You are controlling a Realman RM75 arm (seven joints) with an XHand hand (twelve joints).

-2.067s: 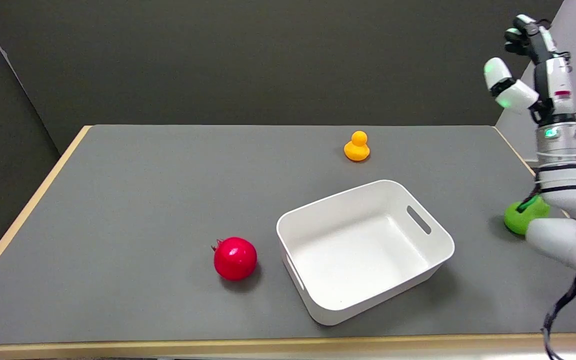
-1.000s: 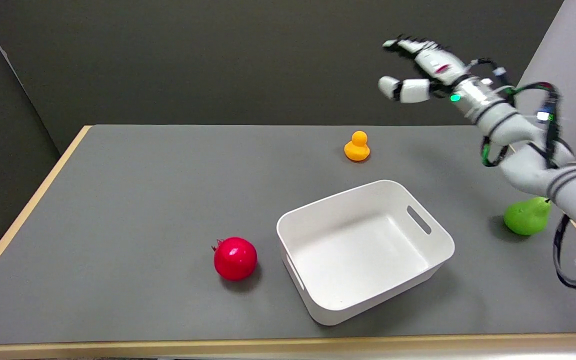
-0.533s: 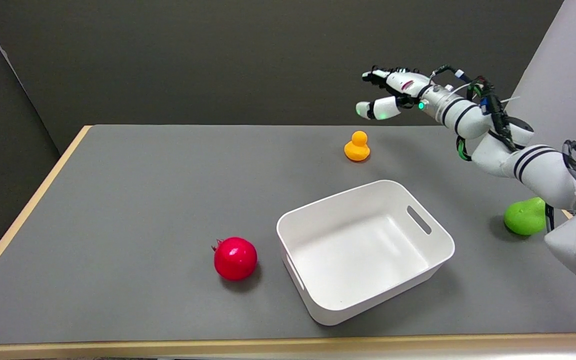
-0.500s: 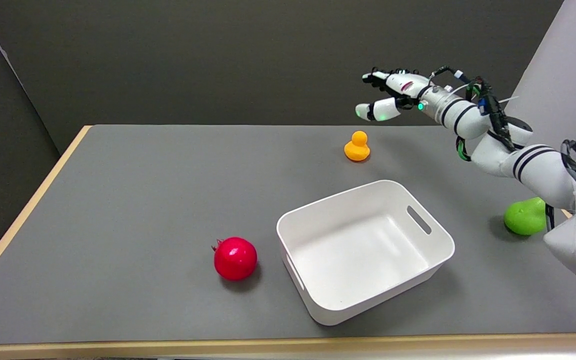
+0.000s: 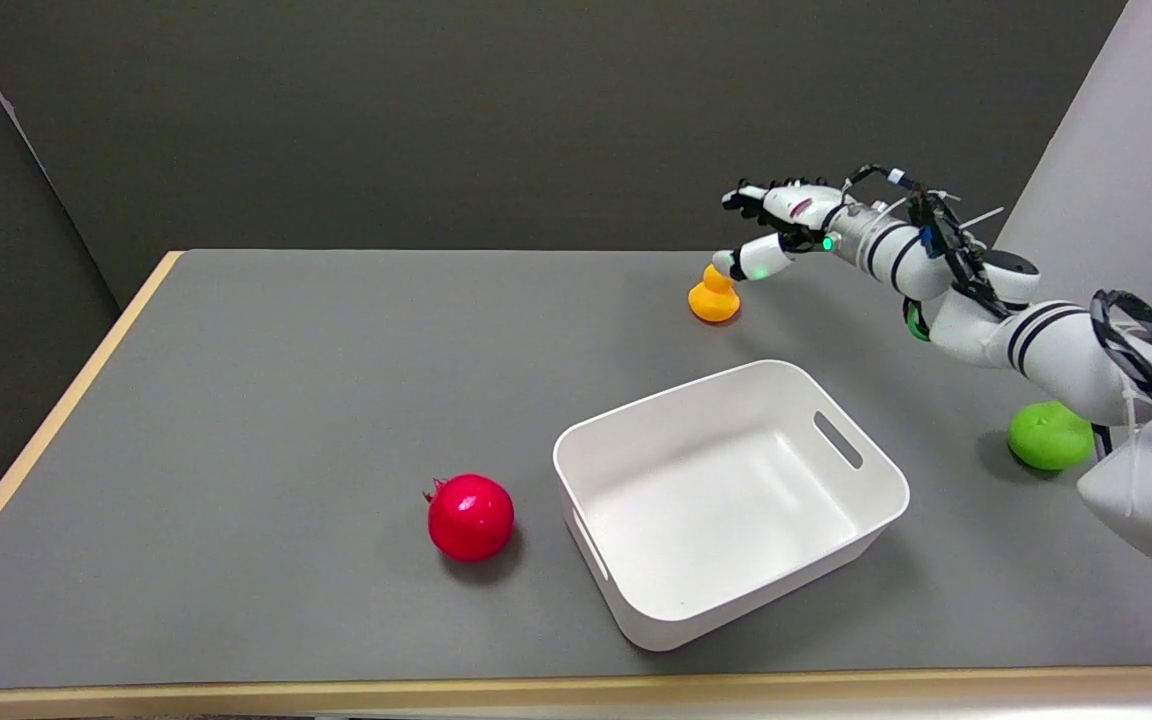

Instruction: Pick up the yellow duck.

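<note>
Head view: the yellow duck (image 5: 713, 300) sits upright on the grey table (image 5: 286, 400), toward the far edge, just beyond the far rim of the white bin (image 5: 736, 500). The right hand (image 5: 781, 225) is held above and slightly to the right of the duck, fingers spread, nothing in its grasp. The thumb tip (image 5: 744, 265) overlaps the duck's head in the picture; whether contact is made cannot be told from this angle.

Step judged in hand: final approach before the grasp. The task is judged early; the duck is not yet lifted.

Notes for doing it well:
- The hand should be lowered until the duck's body, not only the head, lies between thumb and fingers.
- The opening should be kept wide until the descent is finished, so the duck is not nudged over or pushed toward the far edge.
- The body is round and likely smooth; closure from opposite sides is advised, low on the body.
- A straight lift is advised, clear of the bin rim.

Well apart from the work: a red pomegranate (image 5: 470, 516) left of the bin, a green fruit (image 5: 1048, 436) beside the arm at right.
</note>
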